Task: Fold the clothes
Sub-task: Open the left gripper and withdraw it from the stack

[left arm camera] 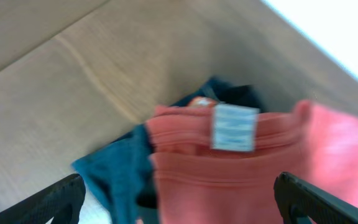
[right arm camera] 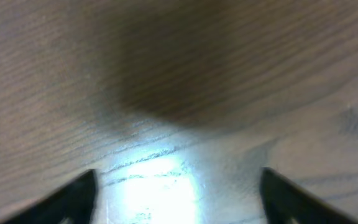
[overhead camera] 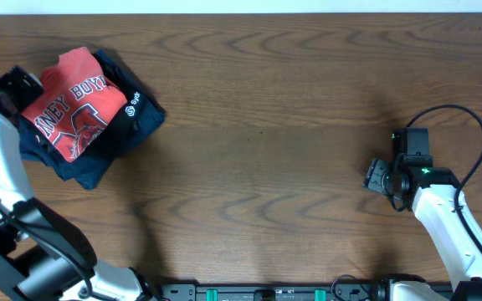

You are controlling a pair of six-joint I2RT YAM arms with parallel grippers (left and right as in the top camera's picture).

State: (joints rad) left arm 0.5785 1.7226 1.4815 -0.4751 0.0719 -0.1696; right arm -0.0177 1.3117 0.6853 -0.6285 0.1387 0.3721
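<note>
The clothes, a folded coral-red T-shirt (overhead camera: 72, 104) with white lettering, lie on top of a pile at the table's far left. In the left wrist view the T-shirt (left arm camera: 229, 180) shows its white neck tag (left arm camera: 234, 127) and fills the space under the jaws. My left gripper (left arm camera: 180, 208) stands wide open well above its collar edge, gripping nothing; overhead, the left gripper (overhead camera: 23, 87) sits at the pile's left edge. Over bare wood at the right, my right gripper (overhead camera: 379, 177) is open and empty, and the wrist view of the right gripper (right arm camera: 179, 202) shows only table.
A black shirt (overhead camera: 132, 109) with a small white logo and navy-blue garments (overhead camera: 82, 165) lie under the red shirt; one blue garment (left arm camera: 120, 171) sticks out beside it. The wooden table (overhead camera: 266, 150) stretches between both arms. A black cable (overhead camera: 467, 125) loops by the right arm.
</note>
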